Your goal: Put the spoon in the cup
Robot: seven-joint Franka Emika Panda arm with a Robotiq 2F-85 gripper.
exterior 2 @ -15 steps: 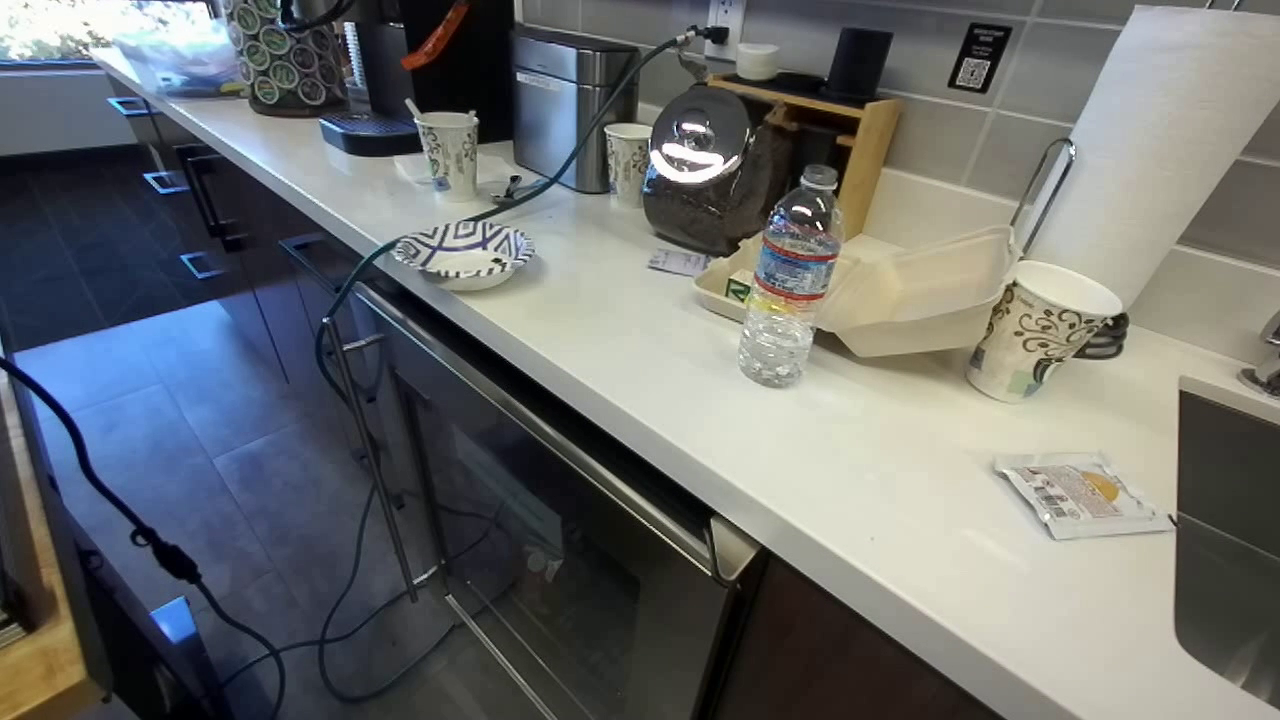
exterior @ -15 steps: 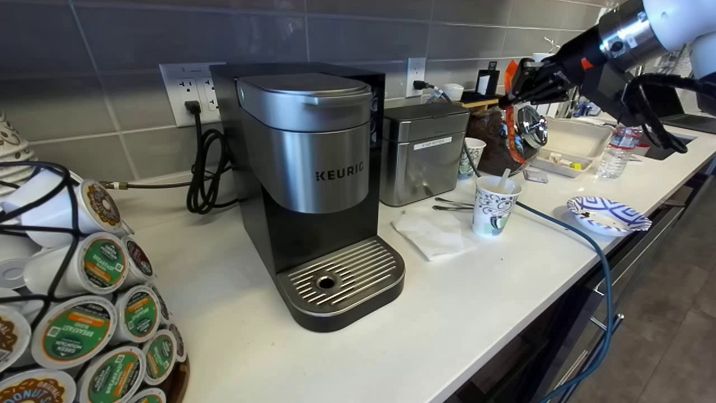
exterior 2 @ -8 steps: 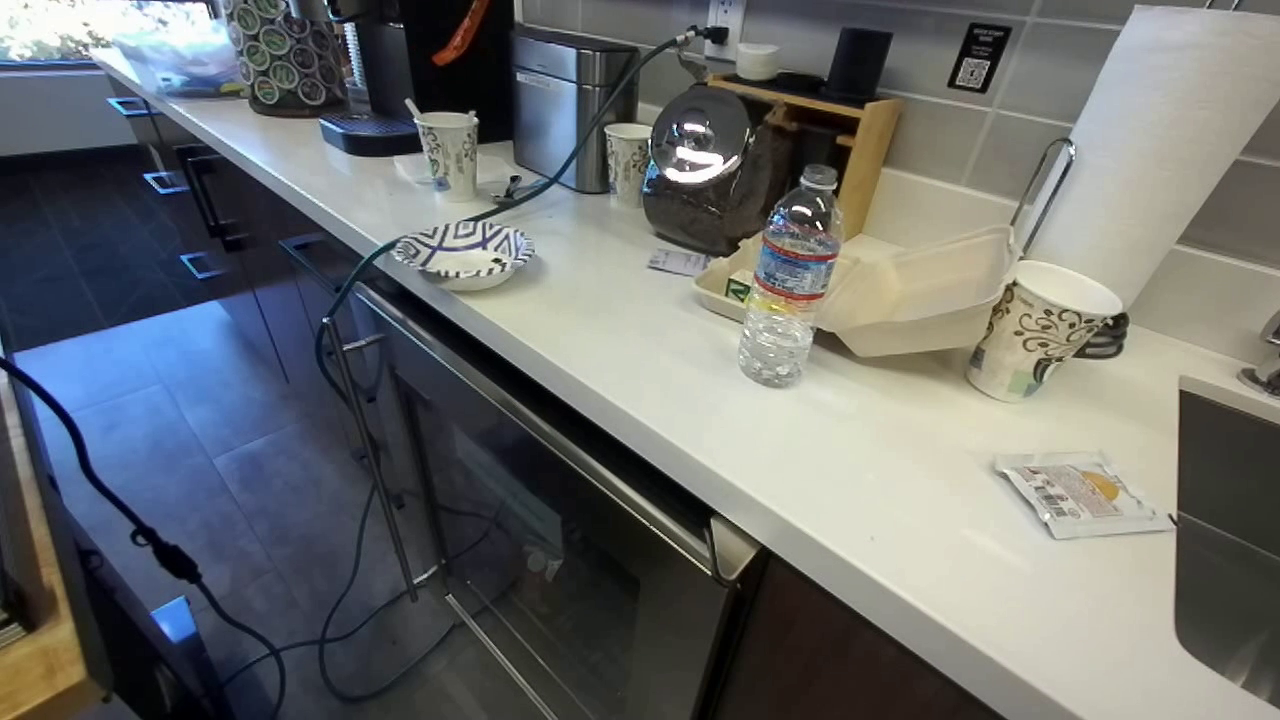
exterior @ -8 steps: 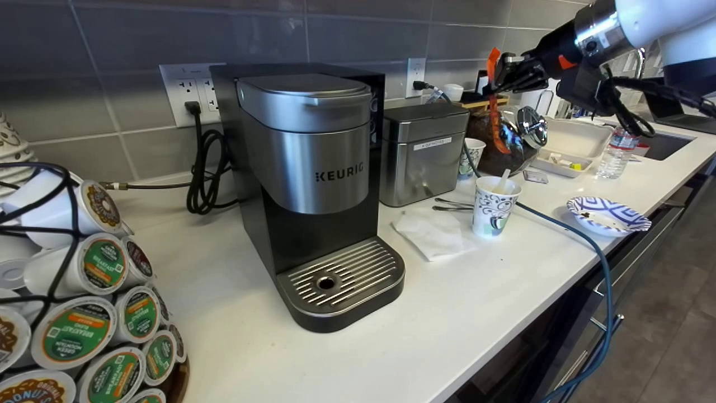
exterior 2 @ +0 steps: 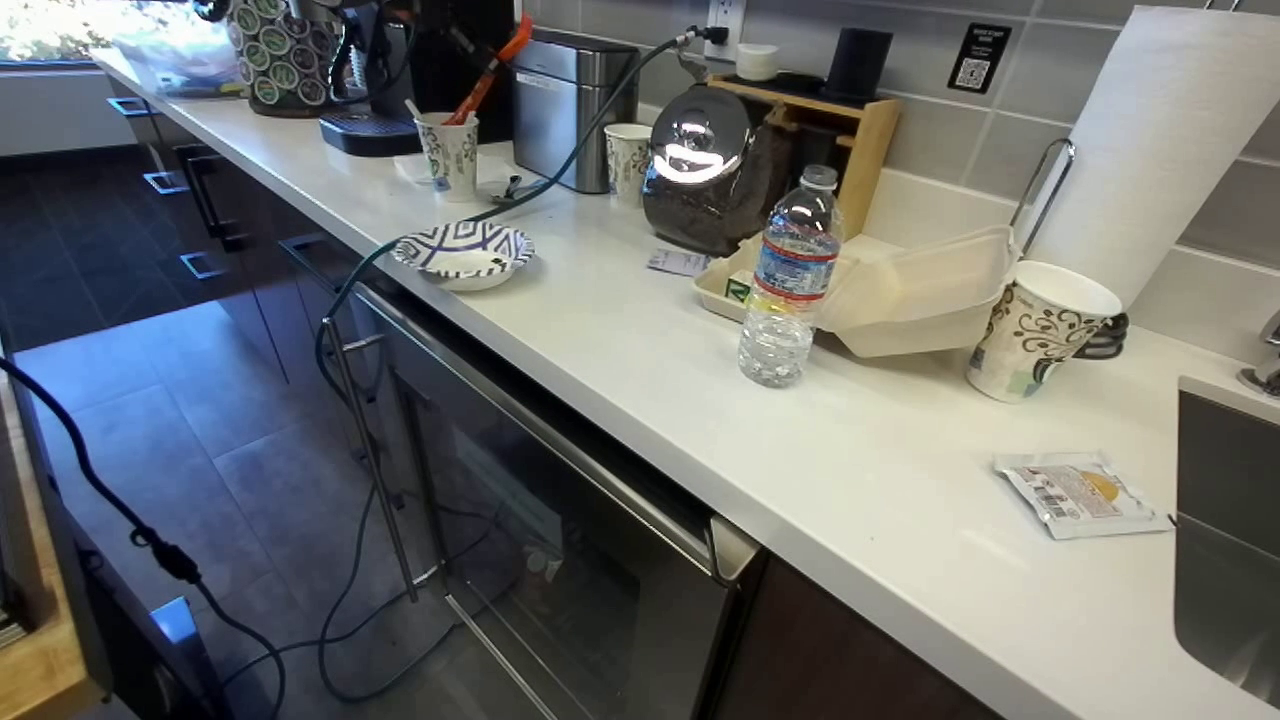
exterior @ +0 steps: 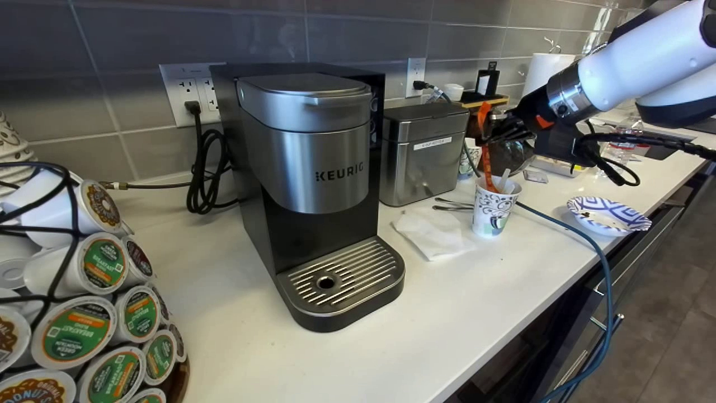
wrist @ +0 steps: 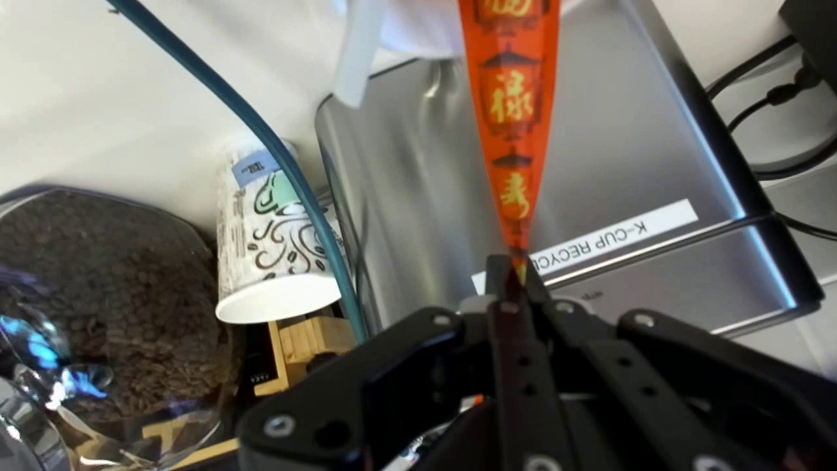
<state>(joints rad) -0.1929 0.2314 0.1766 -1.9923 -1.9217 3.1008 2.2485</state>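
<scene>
In an exterior view, the arm [exterior: 626, 75] extends from the right edge, and its end effector [exterior: 485, 135] is above the paper cup [exterior: 494, 211]. It is pinching an orange strip [exterior: 487, 165]; from its shape I cannot tell if this is the spoon. The strip is almost upright, and its lower end is inside the mouth of the cup. A pale stick [exterior: 504, 178] leans in the same cup, just beside the strip. This cup stands upright on the white desk [exterior: 358, 364], between a napkin [exterior: 430, 232] and a paper bowl [exterior: 621, 215]. Behind it lie 2 thin metal tools [exterior: 451, 209], partly hidden by the cup. The coffee machine [exterior: 319, 162] and the metal bin [exterior: 422, 168] stand near.

In an exterior view, the same strip [exterior 2: 480, 92] is tilted, and it reaches to the mouth of the cup. The end effector is here too dark against the coffee machine to be seen well. On the desk stand 2 more patterned cups [exterior 2: 1035, 335], 1 just beside the bin and 1 near the paper roll [exterior 2: 1150, 140]. A water bottle [exterior 2: 790, 275] stands in front of the open food box [exterior 2: 920, 280].

In the wrist view, the fingertips [wrist: 498, 271] are pressed on the strip, which carries printed lanterns with yellow characters. The strip passes in front of the bin. A blue cable [wrist: 258, 126] crosses before a cup, near a jar [wrist: 111, 314] of dark beans.
</scene>
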